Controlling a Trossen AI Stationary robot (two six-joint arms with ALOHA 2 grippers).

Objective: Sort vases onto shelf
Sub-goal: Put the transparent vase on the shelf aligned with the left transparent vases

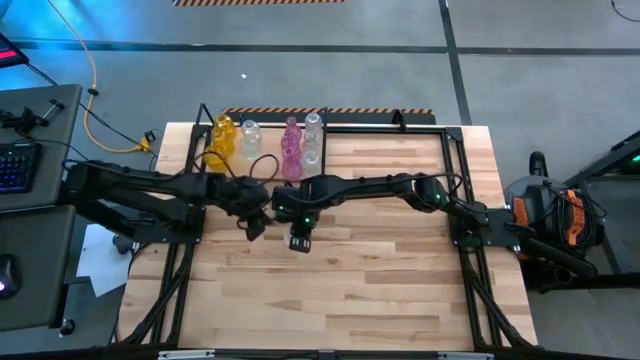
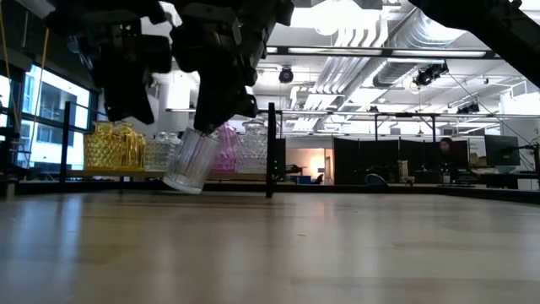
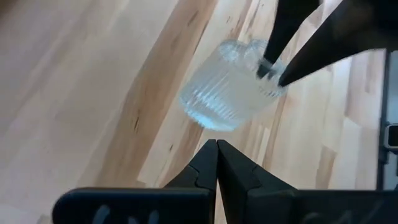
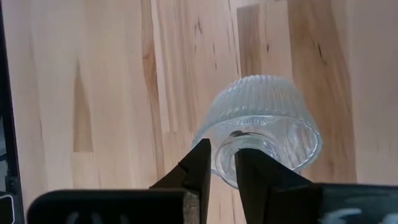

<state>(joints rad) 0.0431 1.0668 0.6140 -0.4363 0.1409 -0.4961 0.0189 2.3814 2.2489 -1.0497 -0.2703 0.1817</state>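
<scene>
Your right gripper (image 4: 219, 163): fingers slightly parted, pinching the rim of a clear ribbed vase (image 2: 191, 160), tilted just above the butcher-block tabletop (image 1: 400, 270). Your left gripper (image 3: 217, 163): fingers pressed together, empty, just beside it. Behind, you see the shelf (image 1: 330, 128) holding yellow, clear and pink vases (image 1: 268, 142); beyond lies an open workshop.
</scene>
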